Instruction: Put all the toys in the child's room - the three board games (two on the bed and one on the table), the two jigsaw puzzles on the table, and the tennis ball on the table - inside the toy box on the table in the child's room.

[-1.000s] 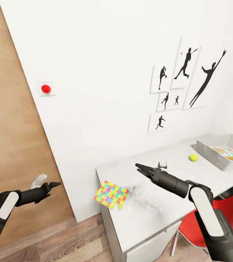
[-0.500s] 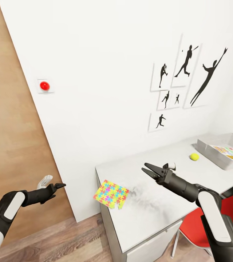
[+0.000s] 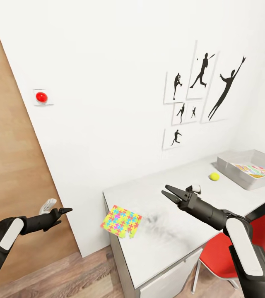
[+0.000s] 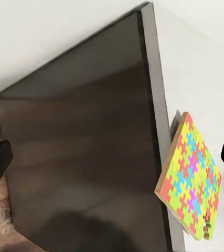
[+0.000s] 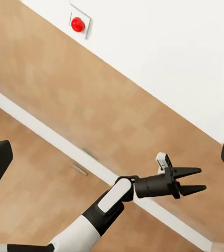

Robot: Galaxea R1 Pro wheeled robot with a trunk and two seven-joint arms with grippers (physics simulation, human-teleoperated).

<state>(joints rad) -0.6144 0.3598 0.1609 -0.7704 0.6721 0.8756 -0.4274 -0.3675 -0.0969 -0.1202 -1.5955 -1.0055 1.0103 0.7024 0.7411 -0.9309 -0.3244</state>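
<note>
1. Our right gripper (image 3: 168,193) hovers above the white surface (image 3: 178,236), its fingers spread apart with nothing between them.
2. Our left gripper (image 3: 62,212) hangs off the surface's end, over the wooden floor (image 3: 66,277) in front of a brown panel (image 3: 12,165); the right wrist view shows it (image 5: 191,180) with its fingers parted and empty.
3. Between the two grippers, a jigsaw puzzle (image 3: 121,221) lies on the near corner of the surface, overhanging the edge; in the left wrist view it (image 4: 191,178) shows as a bright, multicoloured slab against the surface's dark side.
4. Beyond the right gripper, the tennis ball (image 3: 214,176) rests on the surface, just beside the toy box (image 3: 232,169).
5. The toy box is a grey tray at the far end of the surface, with a colourful flat item (image 3: 254,169) already inside; we cannot tell which toy it is.
6. A red chair (image 3: 227,256) stands beside the surface, under our right arm.
7. On the wall above hang silhouette pictures (image 3: 198,95), and farther along a red button (image 3: 41,97).
</note>
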